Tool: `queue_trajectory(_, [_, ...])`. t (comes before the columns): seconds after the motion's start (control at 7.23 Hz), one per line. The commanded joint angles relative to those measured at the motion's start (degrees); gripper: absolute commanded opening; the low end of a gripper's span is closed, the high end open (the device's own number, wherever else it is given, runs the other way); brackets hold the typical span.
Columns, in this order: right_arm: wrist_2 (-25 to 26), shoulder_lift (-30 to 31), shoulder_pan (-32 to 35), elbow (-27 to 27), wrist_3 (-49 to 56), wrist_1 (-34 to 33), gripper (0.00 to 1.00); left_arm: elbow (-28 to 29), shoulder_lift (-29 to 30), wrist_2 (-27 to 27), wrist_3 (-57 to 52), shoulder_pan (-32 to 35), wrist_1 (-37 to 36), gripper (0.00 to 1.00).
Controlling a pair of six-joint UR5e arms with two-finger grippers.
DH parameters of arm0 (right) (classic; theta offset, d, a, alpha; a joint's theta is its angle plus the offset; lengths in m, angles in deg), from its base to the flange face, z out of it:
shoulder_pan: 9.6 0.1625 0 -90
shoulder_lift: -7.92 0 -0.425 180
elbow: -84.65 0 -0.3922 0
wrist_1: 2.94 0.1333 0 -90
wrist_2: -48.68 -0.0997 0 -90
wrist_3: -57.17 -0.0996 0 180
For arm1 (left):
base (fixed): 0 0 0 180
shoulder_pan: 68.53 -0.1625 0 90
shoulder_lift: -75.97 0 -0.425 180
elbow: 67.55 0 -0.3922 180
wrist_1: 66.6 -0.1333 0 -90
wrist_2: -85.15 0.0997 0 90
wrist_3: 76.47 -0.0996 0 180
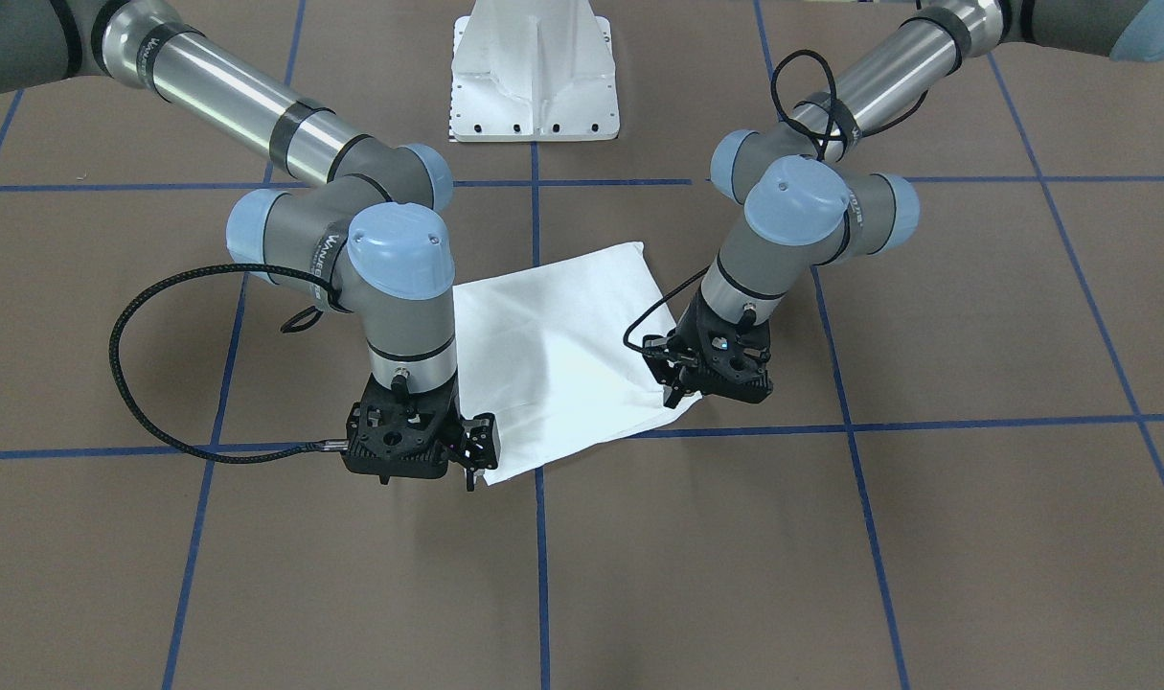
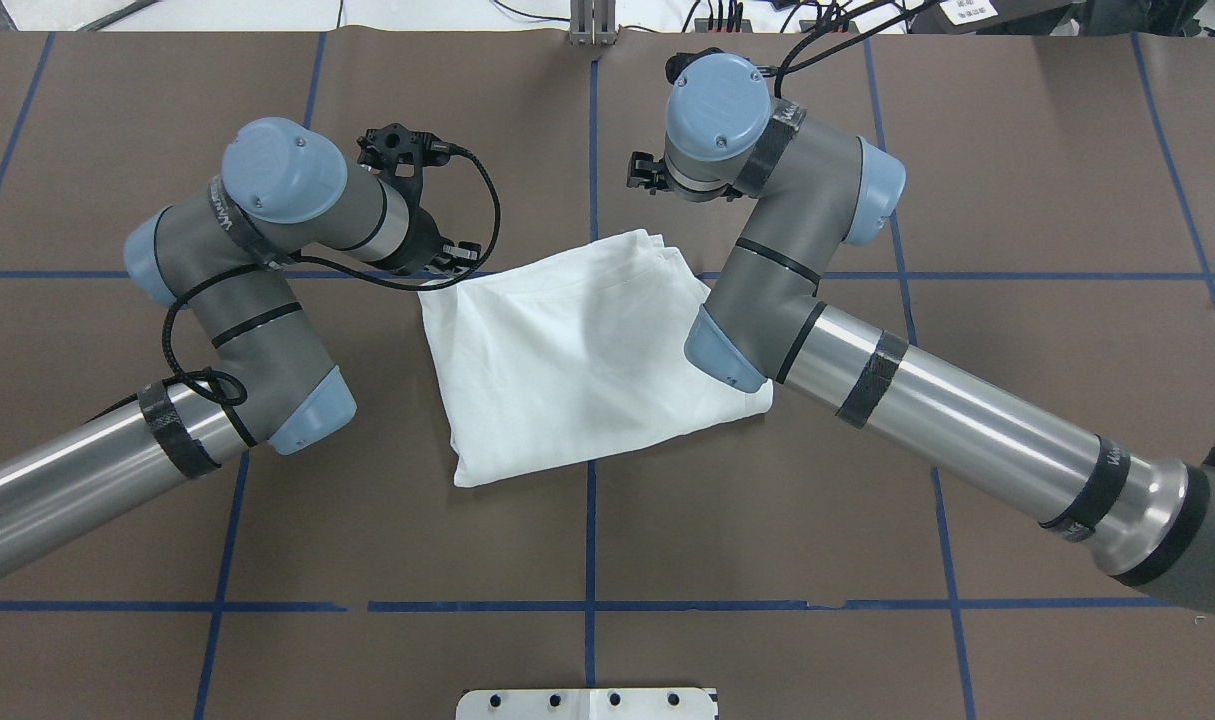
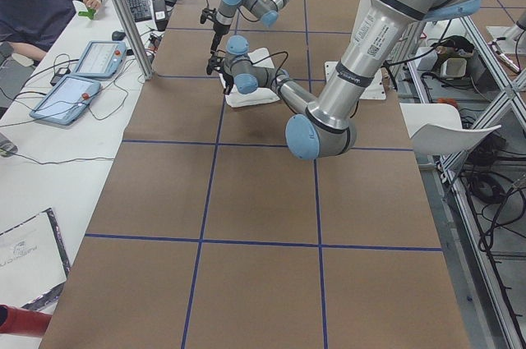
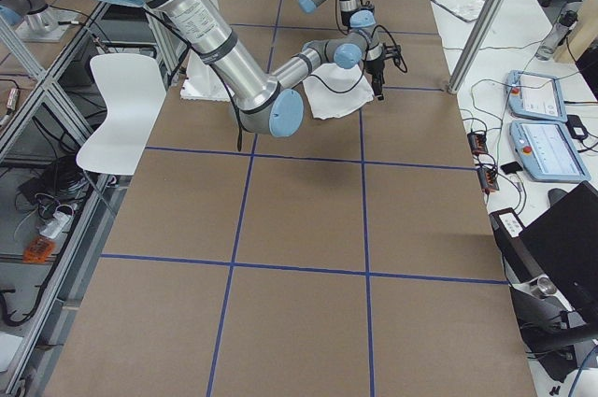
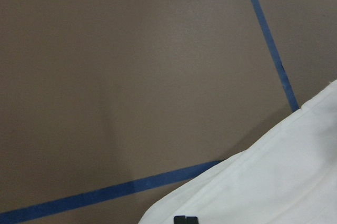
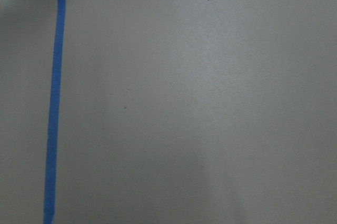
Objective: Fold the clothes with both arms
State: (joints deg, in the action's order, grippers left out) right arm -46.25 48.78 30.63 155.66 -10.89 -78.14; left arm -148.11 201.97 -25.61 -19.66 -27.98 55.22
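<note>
Exterior front-facing: T-shirt (image 1: 553,355), left gripper (image 1: 677,391) and right gripper (image 1: 477,458) at its corners, left closed, right open; snagged cloth may unfold.

The shirt (image 2: 577,370) is showing plain white, the table (image 2: 767,520) is looking brown with a blue tape grid (image 2: 589,540), and the left arm (image 2: 67,470) and right arm (image 2: 967,400) are rocking silver-grey with light blue caps (image 2: 717,95).

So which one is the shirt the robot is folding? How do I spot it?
Look at the brown table with blue tape lines. In its middle, between the left arm and the right arm, lies the white shirt, folded into a rough square. Unlike the white pedestal base at the table's edge, which is hard metal with bolt holes, it is soft and creased.
</note>
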Motion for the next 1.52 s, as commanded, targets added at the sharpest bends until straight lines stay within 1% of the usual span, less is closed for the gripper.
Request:
queue_trajectory(0.0, [-0.07,0.01,-0.15,0.00,0.03,-0.12,1.00,0.58,0.12,-0.06,-0.47,0.14,0.44,0.69])
queue_trajectory(0.14, [-0.51,-0.08,-0.06,0.52,0.03,-0.56,1.00,0.14,0.21,-0.33,-0.65,0.58,0.09,1.00])
queue_trajectory(0.28, [-2.60,0.70,-0.06,2.27,-0.05,-0.73,1.00,-0.29,0.12,-2.85,-0.82,1.71,-0.26,1.00])
queue_trajectory(0.41, [-2.89,1.67,-0.06,4.98,-0.05,-2.65,1.00,-2.65,-1.53,-6.27,-1.00,3.38,-0.44,1.00])
queue_trajectory(0.55, [-4.02,2.37,-0.41,9.36,-0.05,-6.76,1.00,-5.89,-4.25,-6.48,-1.09,3.66,-1.31,1.00])
queue_trajectory(0.69, [-6.47,3.86,-0.33,15.15,0.47,-11.93,1.00,-9.06,-5.58,-6.48,-3.87,4.44,-4.54,1.00])
queue_trajectory(0.83, [-7.19,7.27,-0.33,21.12,1.17,-15.90,1.00,-12.83,-6.11,-6.48,-10.34,6.63,-10.40,1.00])
queue_trajectory(0.97, [-9.02,10.69,0.89,24.84,6.83,-17.59,1.00,-17.48,-9.43,-6.48,-16.58,8.91,-14.98,1.00])
queue_trajectory(1.11, [-13.83,12.90,5.34,25.57,15.07,-18.48,1.00,-22.05,-12.94,-7.09,-22.65,12.24,-17.90,1.00])
queue_trajectory(1.24, [-19.09,15.45,10.69,25.49,24.11,-18.49,1.00,-25.58,-16.72,-9.79,-29.23,15.93,-20.80,1.00])
queue_trajectory(1.38, [-24.02,18.52,16.58,25.40,33.34,-18.66,1.00,-27.61,-20.49,-12.34,-36.26,20.23,-22.13,1.00])
